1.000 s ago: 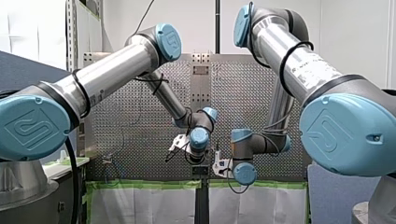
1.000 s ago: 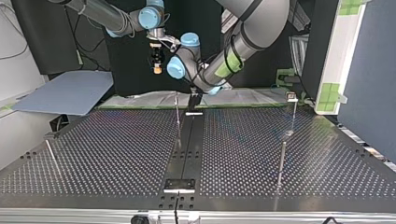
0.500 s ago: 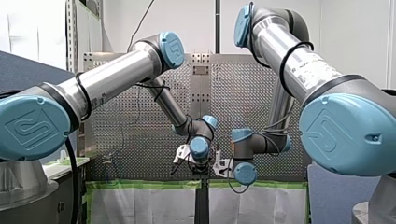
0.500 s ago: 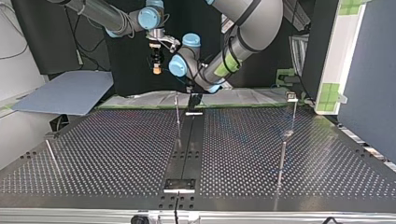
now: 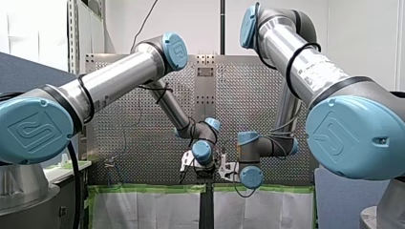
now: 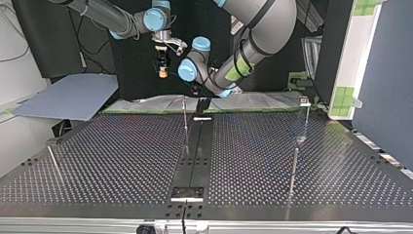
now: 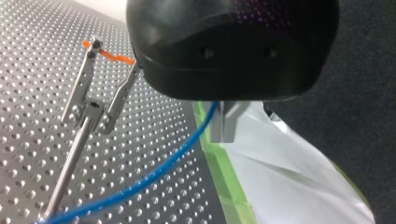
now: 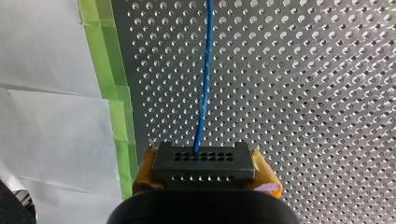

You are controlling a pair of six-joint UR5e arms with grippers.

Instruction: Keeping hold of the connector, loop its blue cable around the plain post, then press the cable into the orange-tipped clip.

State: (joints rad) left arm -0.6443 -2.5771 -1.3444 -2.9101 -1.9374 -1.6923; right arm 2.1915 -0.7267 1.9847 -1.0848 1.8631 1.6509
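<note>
Close by, the holey metal table [image 6: 122, 161] has a black plate [image 6: 186, 192] at its near edge. A plain post [image 6: 293, 168] stands at the top view's right. A thinner post [image 6: 185, 119] stands near the middle, further back.

Both arms are at the far edge. Green tape [image 8: 114, 93] lines the table there, with a white sheet [image 8: 46, 116] past it.

My right gripper [image 8: 204, 158] hangs high above that edge. Its yellow pads [image 8: 267, 175] squeeze the black connector [image 8: 204, 167] from both sides. The blue cable [image 8: 204, 84] comes out of the connector and runs straight over the holes.

My left gripper [image 7: 224, 136] sits lower, just beside the taped edge. Its metal fingers [image 7: 229, 121] are pressed close together, and the blue cable comes out from them. From there the cable dips down across the table. It passes low by the rod of the orange-tipped clip [image 7: 100, 79], well under the orange tips.
</note>
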